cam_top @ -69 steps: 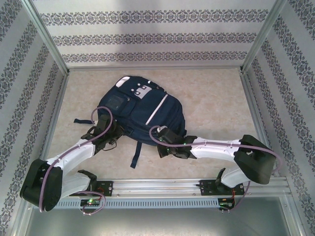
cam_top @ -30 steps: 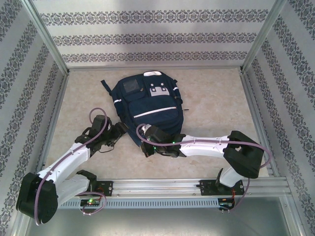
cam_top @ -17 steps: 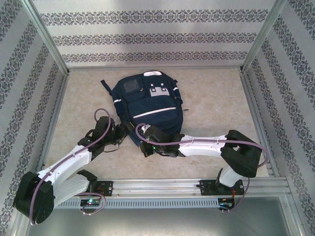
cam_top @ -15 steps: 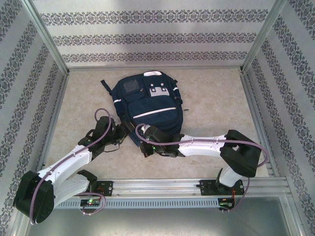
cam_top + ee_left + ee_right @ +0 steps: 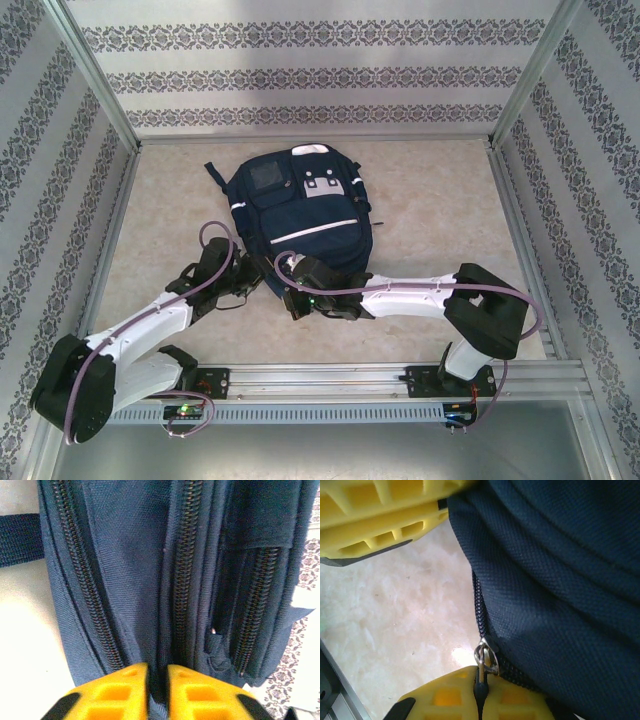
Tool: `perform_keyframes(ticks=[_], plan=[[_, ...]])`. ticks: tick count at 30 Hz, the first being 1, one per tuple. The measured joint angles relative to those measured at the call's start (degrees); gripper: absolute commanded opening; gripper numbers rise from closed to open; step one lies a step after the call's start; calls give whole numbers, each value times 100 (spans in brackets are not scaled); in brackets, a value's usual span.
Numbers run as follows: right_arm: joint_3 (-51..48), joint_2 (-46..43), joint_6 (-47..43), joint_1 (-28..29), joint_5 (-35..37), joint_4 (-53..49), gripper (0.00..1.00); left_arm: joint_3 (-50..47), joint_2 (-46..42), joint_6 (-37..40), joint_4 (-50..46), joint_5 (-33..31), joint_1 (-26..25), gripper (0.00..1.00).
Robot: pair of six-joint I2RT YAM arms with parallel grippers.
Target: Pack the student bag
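On your table (image 5: 430, 200) the student bag (image 5: 300, 215) lies flat; at its near edge the left claw (image 5: 157, 680) pinches its fabric, and the right claw (image 5: 481, 687) clenches the zipper pull (image 5: 485, 657).

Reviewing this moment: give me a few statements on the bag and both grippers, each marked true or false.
1. The student bag lies flat on the table, front pockets up. True.
2. The right gripper is shut on a zipper pull. True.
3. The left gripper hangs wide open, clear of the bag. False: its fingers pinch bag fabric between them.
4. Both grippers work at the bag's far end. False: both are at its near edge, close to the arm bases.
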Motion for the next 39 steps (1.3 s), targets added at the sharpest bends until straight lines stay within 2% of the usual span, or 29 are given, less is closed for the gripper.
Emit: perform_keyframes(ticks=[5,12,21,32,35,38,39], plan=[[0,0,-2,0,13,-4,0,35,66,39,-46,-37,-4,0],[-22,-83,-7,0,127,-114,0,164,66,103,-234,-153,-39,0],[-345,-619,-181,-90,291,-603,0,271,81,188,-439,-197,-35,0],[-365,-1095,-837,-278,581,-1622,0,476,160,317,-717,-210,-11,0],[-363,-1099,-1045,-315,612,-1707,0,614,282,424,-866,-98,127,0],[-214,-970,-1128,-308,538,-1705,0,935,439,614,-1211,-20,302,20],[-107,-879,-1123,-284,520,-1698,0,1051,444,684,-1353,-55,350,30]])
